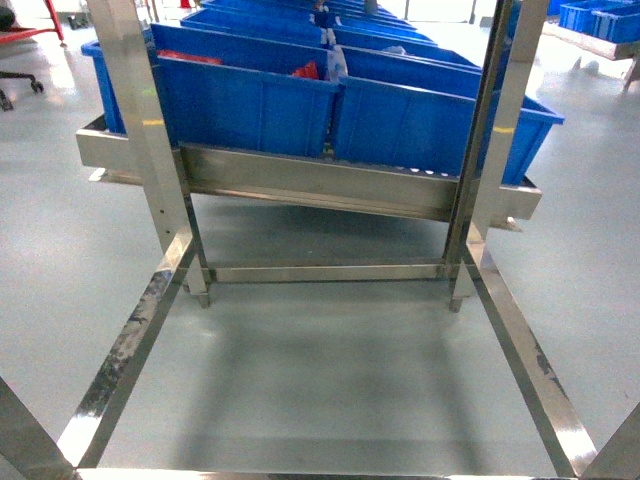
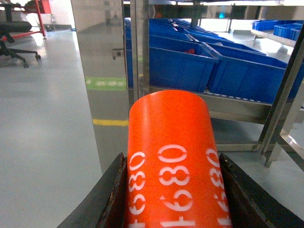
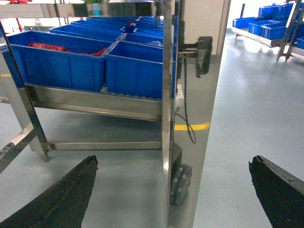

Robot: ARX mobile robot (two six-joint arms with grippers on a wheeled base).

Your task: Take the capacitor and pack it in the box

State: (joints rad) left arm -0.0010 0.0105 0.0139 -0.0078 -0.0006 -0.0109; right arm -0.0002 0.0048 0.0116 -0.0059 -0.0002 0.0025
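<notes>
In the left wrist view an orange cylindrical capacitor point(image 2: 171, 161) printed with white "680" figures fills the lower middle. My left gripper point(image 2: 172, 190) is shut on it, one dark finger point(image 2: 111, 194) against each side. In the right wrist view my right gripper point(image 3: 173, 175) stands open with nothing between its dark fingertips point(image 3: 80, 183), hanging above the grey floor. Red parts point(image 1: 305, 70) lie in a blue bin point(image 1: 250, 100) on the rack in the head view. Neither gripper shows in the head view. The box is out of view.
A stainless steel rack point(image 1: 310, 185) carries rows of blue bins point(image 1: 440, 125). Its upright posts point(image 1: 145, 120) and floor rails point(image 1: 525, 350) frame the grey floor. A mirrored steel post point(image 3: 190, 114) stands right ahead of the right gripper. An office chair point(image 2: 16, 33) stands far left.
</notes>
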